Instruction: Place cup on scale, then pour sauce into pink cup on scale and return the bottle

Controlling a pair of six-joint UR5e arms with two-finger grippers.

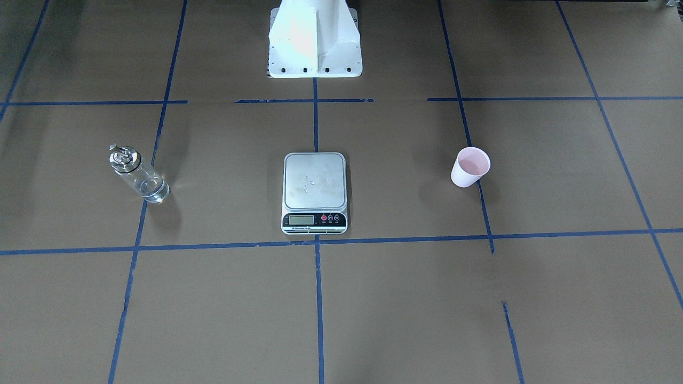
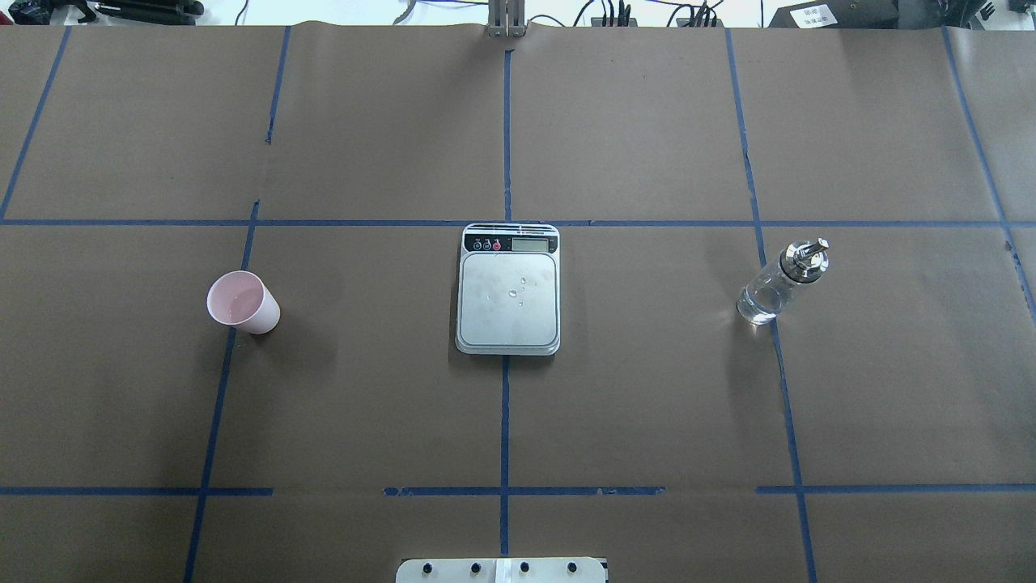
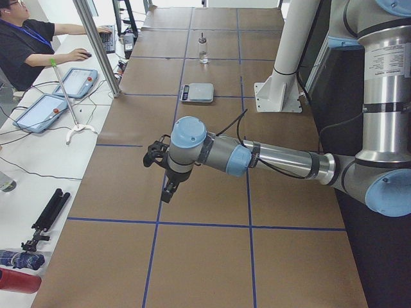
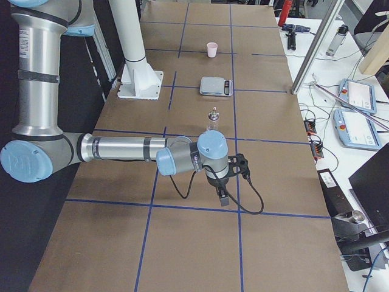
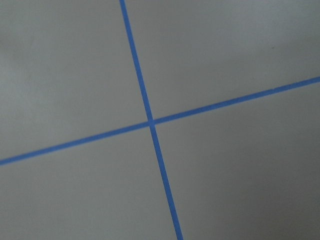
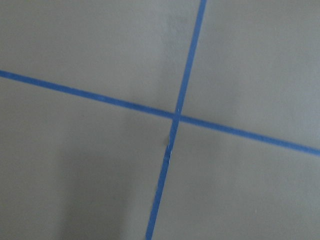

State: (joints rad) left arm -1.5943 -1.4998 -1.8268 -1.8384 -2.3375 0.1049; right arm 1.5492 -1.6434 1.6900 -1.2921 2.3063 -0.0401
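Nothing done yet: cup [image 2: 243, 301] stands on worktop [image 2: 647, 405], well apart from scale [image 2: 508, 301]; bottle [image 2: 779, 283] untouched. Left claw [image 3: 166, 187] and right claw [image 4: 223, 196] far off, can't tell if apart or together.

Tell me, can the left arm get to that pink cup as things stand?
Probably yes. The cup stands upright and alone on the left half of the table, well apart from the scale, and the left arm hovers over that same end.

one cup [image 1: 470, 167], one scale [image 1: 315, 193] and one bottle [image 1: 137, 174] are counted on the single table [image 1: 427, 298]. two arms are counted, a left arm [image 3: 270, 157] and a right arm [image 4: 121, 148]. one person [image 3: 29, 45] is seen.
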